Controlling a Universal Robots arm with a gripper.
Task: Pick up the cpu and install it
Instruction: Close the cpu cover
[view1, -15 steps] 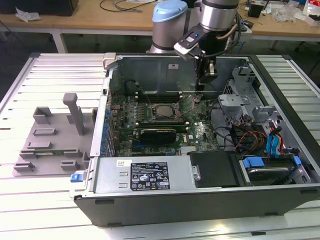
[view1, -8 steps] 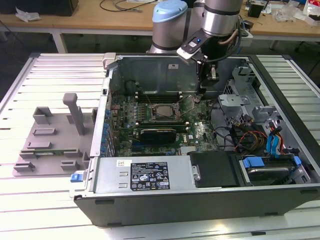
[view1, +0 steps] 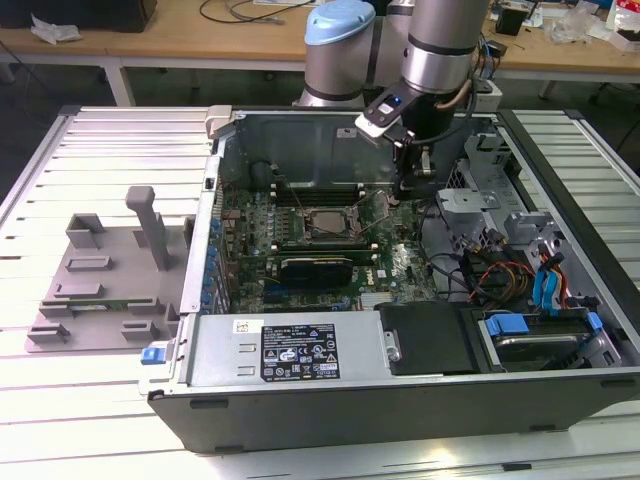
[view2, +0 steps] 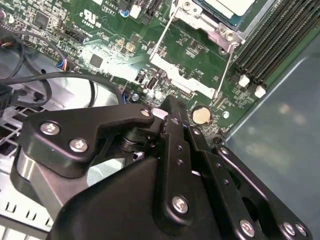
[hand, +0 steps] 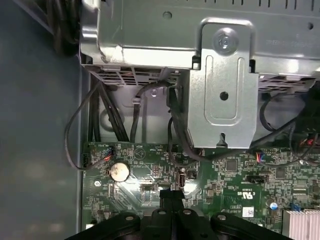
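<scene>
Exterior view: the arm reaches down into an open computer case (view1: 300, 135), and its claw (view1: 407, 185) hangs low over the green motherboard (view1: 400, 262). The cpu (view1: 320, 222) sits flat in the socket frame (view1: 292, 225) on that board. It is near the claw but apart from it, on the exterior view's left of the fingertips, and nothing touches it. Well beyond the cpu on the same side, outside the case wall, a grey plastic tray (view1: 100, 290) lies on the slatted table (view1: 40, 180). On the claw's other side a tangle of cables (view1: 500, 275) and blue-tabbed drive bays (view1: 540, 335) fill the case. In both wrist views the two black fingers (view2: 172, 130) are clenched together, tip against tip, with nothing between them. In the second wrist view the claw (view2: 170, 102) hovers above the motherboard (view2: 100, 30) with a round coin cell battery (view2: 201, 115) just beside the fingertips. Farther off past the tips, thin wire levers (view2: 162, 42) slant toward the socket, where the pale edge of the cpu (view2: 232, 5) shows, with black memory slots (view2: 270, 40) alongside. In the first wrist view the claw (hand: 172, 192) is over the motherboard (hand: 235, 175). The coin cell battery (hand: 119, 171) lies near the tips, and a bare metal bracket (hand: 222, 85) with black cables (hand: 100, 115) stands beyond them.
</scene>
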